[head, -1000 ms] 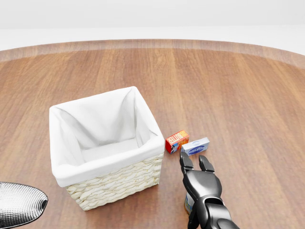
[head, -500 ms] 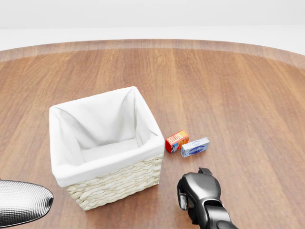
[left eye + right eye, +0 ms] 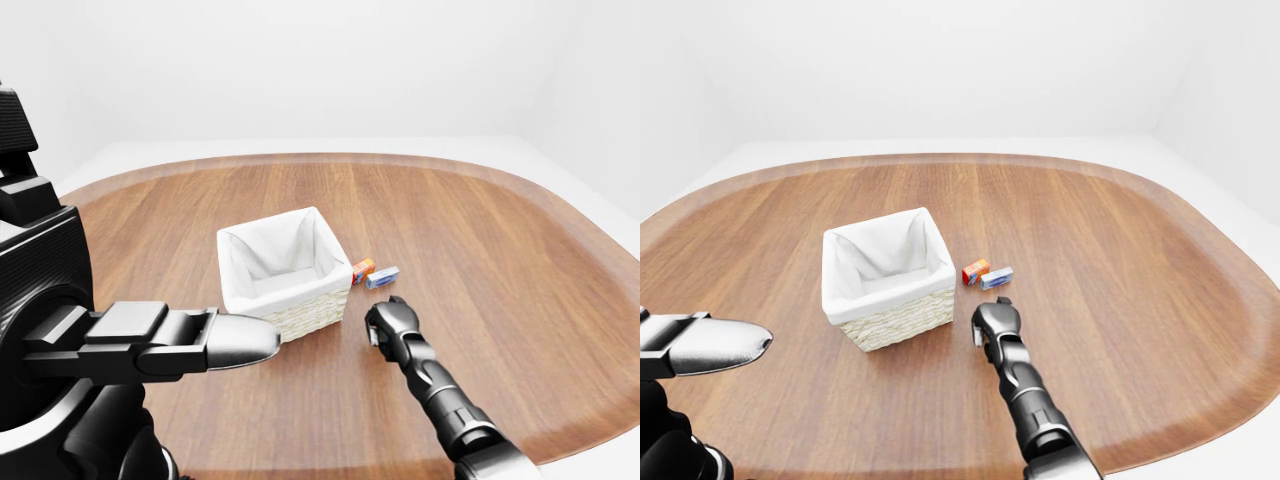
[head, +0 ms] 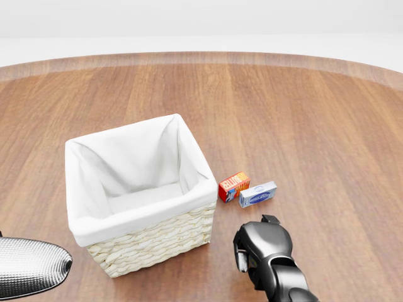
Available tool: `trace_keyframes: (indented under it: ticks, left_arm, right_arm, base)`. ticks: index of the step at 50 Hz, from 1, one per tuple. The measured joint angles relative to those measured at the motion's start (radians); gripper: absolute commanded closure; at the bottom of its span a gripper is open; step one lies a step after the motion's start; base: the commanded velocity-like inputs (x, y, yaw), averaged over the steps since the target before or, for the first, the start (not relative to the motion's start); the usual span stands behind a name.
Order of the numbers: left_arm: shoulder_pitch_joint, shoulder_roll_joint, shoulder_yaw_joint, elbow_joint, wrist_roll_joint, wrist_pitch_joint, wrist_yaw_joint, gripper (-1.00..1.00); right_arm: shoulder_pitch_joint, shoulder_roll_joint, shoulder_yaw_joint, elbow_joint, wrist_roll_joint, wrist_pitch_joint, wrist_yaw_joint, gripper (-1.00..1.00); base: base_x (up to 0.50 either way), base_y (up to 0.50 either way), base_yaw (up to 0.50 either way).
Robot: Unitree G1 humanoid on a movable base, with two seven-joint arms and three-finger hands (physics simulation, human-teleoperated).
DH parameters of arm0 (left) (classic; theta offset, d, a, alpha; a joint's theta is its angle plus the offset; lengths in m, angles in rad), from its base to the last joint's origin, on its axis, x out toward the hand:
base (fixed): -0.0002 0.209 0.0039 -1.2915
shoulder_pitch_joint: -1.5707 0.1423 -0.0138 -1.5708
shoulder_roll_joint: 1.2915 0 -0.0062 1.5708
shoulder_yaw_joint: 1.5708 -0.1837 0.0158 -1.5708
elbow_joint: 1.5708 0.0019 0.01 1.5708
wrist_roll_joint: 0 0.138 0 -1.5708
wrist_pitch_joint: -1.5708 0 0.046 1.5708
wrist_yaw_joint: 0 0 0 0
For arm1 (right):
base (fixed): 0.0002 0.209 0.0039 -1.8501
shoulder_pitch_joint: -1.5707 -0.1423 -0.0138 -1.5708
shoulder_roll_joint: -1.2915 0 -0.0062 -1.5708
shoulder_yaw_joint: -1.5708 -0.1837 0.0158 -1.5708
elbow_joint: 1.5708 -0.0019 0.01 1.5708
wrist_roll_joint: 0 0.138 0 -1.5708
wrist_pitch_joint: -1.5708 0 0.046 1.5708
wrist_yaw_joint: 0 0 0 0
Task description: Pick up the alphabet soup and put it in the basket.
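Observation:
The alphabet soup can (image 4: 241,259) shows only as a pale sliver at the left side of my right hand (image 4: 250,250), low in the head view. The dark fingers are curled round it, so most of the can is hidden. The wicker basket (image 4: 157,242) with a white cloth lining stands to the left of the hand, a short gap away, and shows nothing inside. My left arm (image 4: 28,267) enters the head view at the bottom left as a silvery rounded shape, far from the can, and its fingers do not show.
A small red box (image 4: 233,186) and a blue-and-white box (image 4: 257,194) lie side by side just above my right hand, right of the basket. The round wooden table (image 3: 1120,250) stretches wide on every side, with its edge near the bottom of the eye views.
A second ago my right hand's fingers were stretched open over the can; they have curled shut round it. Since then the hand has shifted slightly upward in the head view.

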Motion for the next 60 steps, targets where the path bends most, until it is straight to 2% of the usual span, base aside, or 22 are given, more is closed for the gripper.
trace_keyframes:
  ticks: [14, 25, 40, 49, 60]
  left_arm:
    - [0.003, 0.002, -0.004, 0.000, -0.002, 0.000, 0.003, -1.00]
    - [0.005, -0.009, -0.008, 0.000, 0.020, 0.000, -0.014, -1.00]
    - [0.001, -0.022, -0.010, 0.000, 0.039, 0.000, -0.030, -1.00]
    - [-0.001, -0.010, -0.007, 0.000, 0.013, 0.000, -0.011, -1.00]
    - [0.002, 0.008, -0.008, 0.000, -0.021, 0.000, 0.018, -1.00]
  right_arm:
    - [0.093, -0.006, -0.022, -0.382, -0.039, 0.047, 0.249, 0.97]
    - [0.136, 0.001, -0.033, -0.610, -0.067, 0.047, 0.423, 0.96]
    - [0.130, 0.007, -0.052, -0.836, -0.088, 0.047, 0.628, 0.96]
    - [0.111, 0.011, -0.061, -0.930, -0.102, 0.047, 0.721, 0.96]
    - [0.082, 0.018, -0.066, -0.989, -0.116, 0.047, 0.788, 0.96]
  base:
    - [0.00, 0.00, 0.00]
    - [0.00, 0.00, 0.00]
    - [0.00, 0.00, 0.00]
    - [0.00, 0.00, 0.00]
    - [0.00, 0.00, 0.00]
